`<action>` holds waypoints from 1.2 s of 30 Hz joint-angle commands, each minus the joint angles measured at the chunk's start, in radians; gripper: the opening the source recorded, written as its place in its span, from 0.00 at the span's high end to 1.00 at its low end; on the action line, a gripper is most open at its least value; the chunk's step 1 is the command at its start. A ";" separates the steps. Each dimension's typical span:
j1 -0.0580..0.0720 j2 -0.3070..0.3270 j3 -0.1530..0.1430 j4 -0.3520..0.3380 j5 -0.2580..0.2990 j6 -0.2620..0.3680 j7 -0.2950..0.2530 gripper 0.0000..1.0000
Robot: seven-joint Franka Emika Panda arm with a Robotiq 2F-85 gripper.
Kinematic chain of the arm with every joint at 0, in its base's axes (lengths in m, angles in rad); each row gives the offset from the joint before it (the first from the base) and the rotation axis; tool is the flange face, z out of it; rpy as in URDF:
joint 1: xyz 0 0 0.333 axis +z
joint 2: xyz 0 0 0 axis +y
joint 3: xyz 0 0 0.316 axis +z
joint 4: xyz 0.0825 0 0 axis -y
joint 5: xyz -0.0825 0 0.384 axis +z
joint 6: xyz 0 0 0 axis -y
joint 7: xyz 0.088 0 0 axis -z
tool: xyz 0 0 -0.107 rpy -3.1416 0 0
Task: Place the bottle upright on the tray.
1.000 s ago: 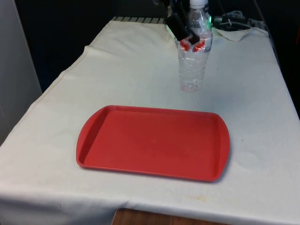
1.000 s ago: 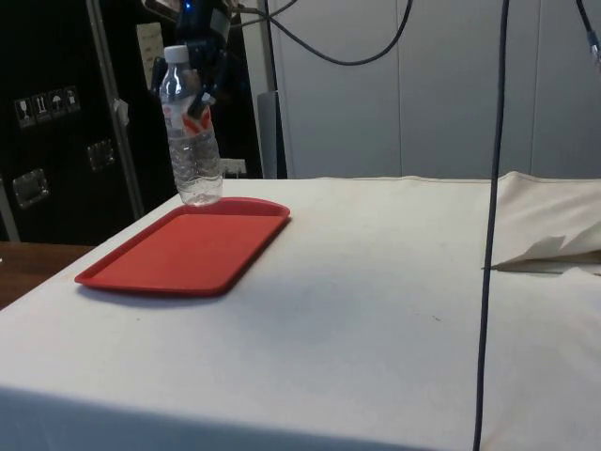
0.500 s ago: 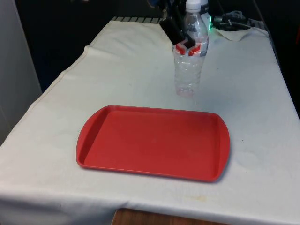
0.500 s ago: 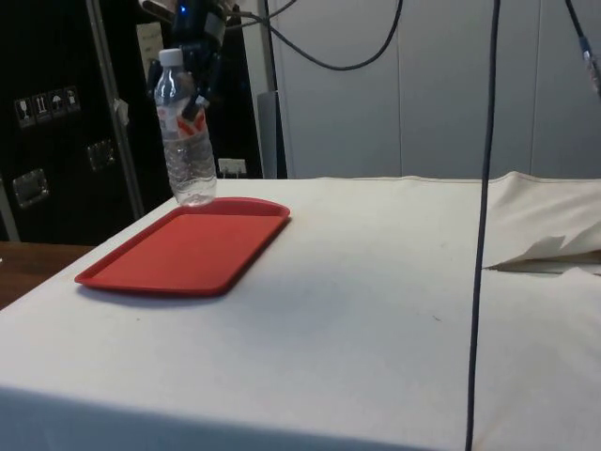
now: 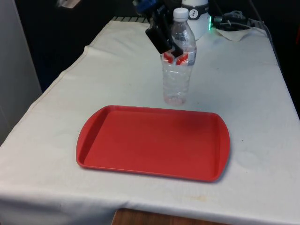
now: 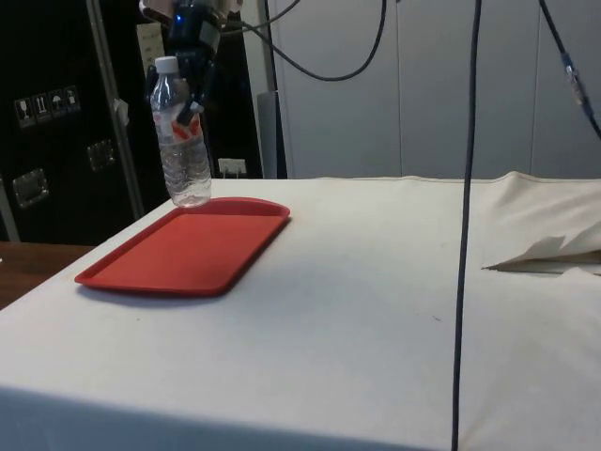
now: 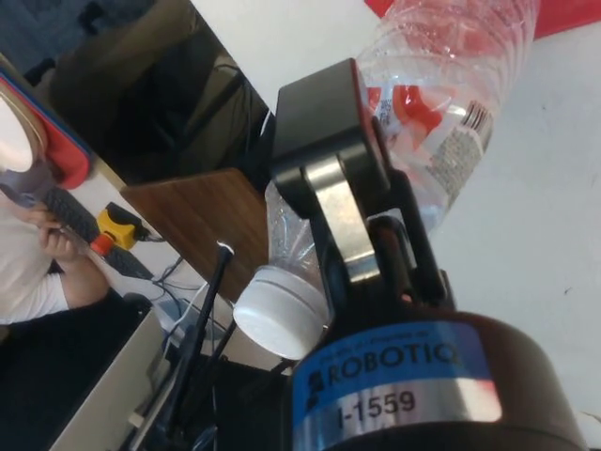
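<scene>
A clear plastic bottle (image 5: pixel 177 70) with a white cap and a red label hangs upright in the air, just behind the far edge of the red tray (image 5: pixel 152 142). My black gripper (image 5: pixel 172 47) is shut on the bottle at its label, below the neck. From the side the bottle (image 6: pixel 183 150) hovers over the tray's far end (image 6: pixel 235 211), held by the gripper (image 6: pixel 192 89). In the wrist view the bottle (image 7: pixel 441 132) sits between the fingers (image 7: pixel 324 141), with its white cap (image 7: pixel 280 310) close to the camera.
White cloth (image 5: pixel 253 93) covers the table around the tray. Crumpled cloth and cables (image 5: pixel 234 26) lie at the far end on the front view's right. A thin black cable (image 6: pixel 465 225) hangs down in the side view. A person's arm (image 7: pixel 38 254) appears beyond the table.
The gripper has carried the bottle towards the tray and to the front view's left, a little lower than before. Its hold on the bottle is unchanged.
</scene>
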 commanded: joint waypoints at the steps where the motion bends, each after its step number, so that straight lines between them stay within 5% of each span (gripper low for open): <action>1: 0.000 0.005 -0.004 0.004 0.004 0.000 -0.003 0.67; 4: -0.010 0.032 -0.012 0.027 0.023 -0.004 -0.022 0.67; 26: -0.014 0.150 -0.059 0.093 0.136 0.024 -0.122 0.67; 36: -0.012 0.177 -0.071 0.118 0.143 0.016 -0.122 0.67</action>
